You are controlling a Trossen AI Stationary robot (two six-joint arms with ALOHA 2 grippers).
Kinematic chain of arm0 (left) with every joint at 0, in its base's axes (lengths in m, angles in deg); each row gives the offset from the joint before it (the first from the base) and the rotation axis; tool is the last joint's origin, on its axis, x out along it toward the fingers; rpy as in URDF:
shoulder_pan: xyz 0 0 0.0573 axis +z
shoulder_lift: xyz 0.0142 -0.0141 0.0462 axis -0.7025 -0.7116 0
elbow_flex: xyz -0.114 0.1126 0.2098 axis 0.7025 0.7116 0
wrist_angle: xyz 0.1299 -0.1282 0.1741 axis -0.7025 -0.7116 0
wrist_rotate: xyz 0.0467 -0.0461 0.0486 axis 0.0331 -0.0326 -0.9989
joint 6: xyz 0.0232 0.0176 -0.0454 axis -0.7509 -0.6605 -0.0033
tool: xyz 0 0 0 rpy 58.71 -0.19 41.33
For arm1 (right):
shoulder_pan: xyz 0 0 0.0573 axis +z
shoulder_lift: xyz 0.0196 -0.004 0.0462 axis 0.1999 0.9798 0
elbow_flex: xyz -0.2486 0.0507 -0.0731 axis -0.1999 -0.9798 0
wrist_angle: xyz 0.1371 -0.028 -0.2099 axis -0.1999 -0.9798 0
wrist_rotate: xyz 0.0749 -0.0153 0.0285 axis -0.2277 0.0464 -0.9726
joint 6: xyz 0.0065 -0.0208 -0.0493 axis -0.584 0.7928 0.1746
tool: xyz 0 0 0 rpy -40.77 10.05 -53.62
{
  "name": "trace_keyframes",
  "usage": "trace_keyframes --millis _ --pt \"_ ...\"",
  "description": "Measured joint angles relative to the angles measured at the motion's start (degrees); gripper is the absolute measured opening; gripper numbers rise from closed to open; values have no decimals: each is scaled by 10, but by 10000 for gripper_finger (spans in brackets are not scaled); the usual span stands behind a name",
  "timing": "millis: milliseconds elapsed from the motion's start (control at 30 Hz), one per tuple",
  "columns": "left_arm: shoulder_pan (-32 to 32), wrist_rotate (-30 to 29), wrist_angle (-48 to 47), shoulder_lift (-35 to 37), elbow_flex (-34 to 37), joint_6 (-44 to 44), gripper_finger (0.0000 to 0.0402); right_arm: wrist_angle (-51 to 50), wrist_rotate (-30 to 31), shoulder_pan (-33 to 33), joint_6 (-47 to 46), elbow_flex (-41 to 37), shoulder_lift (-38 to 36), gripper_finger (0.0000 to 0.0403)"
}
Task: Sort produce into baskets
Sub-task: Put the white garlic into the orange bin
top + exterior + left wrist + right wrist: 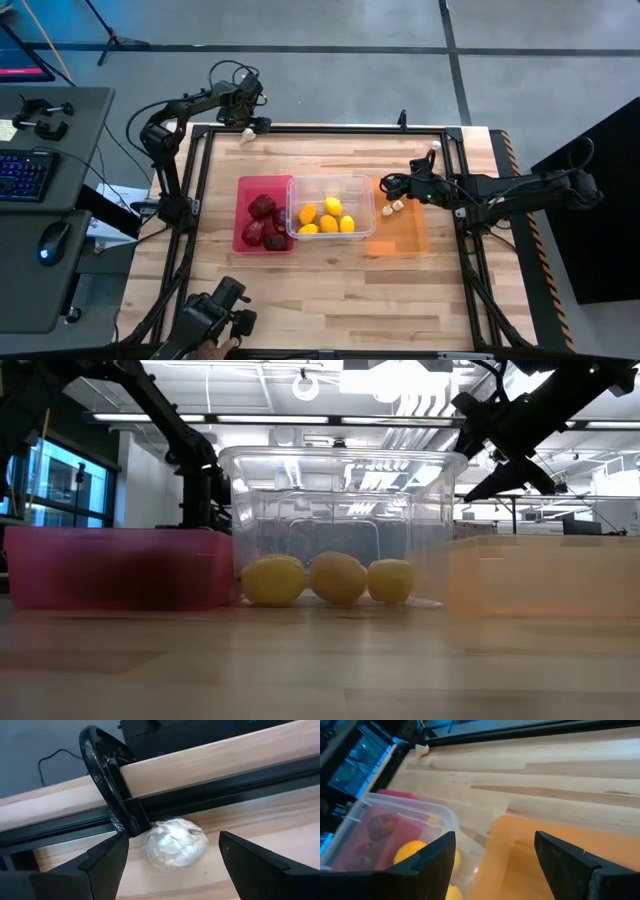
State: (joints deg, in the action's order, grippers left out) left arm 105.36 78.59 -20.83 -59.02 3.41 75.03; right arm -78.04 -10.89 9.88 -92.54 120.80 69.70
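Note:
A whitish garlic bulb [175, 844] lies on the wood at the table's far left corner [247, 134], beside the black frame rail. My left gripper [250, 124] is open and low over the bulb, with one finger [107, 865] on each side and a gap to the bulb. My right gripper [390, 190] is open and empty above the far left part of the orange tray [400, 240], where two garlic bulbs [393, 208] lie. Several dark red lumps [265, 225] are in the red tray [240, 185]. Several lemons [328, 215] are in the clear tray [330, 178].
The three trays stand side by side mid-table, with red on the left, clear in the middle and orange on the right. A black frame rail [210, 795] and a curved black bracket [107, 775] run just behind the corner bulb. Bare wood lies near and far of the trays.

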Motion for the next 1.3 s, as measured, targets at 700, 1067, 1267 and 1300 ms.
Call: trace_keyframes --millis 700,1067,1267,1300 --pt "-62 -36 -23 -40 3 29 298 -72 -13 0 29 0 0 261" --pt "-92 -44 -27 -37 1 42 298 -83 -15 0 27 0 0 261" --pt "-86 -52 -39 -35 0 0 298 -84 -17 0 27 0 0 261" --pt "-85 -53 -51 -31 0 -1 298 -84 -17 0 27 0 0 261"
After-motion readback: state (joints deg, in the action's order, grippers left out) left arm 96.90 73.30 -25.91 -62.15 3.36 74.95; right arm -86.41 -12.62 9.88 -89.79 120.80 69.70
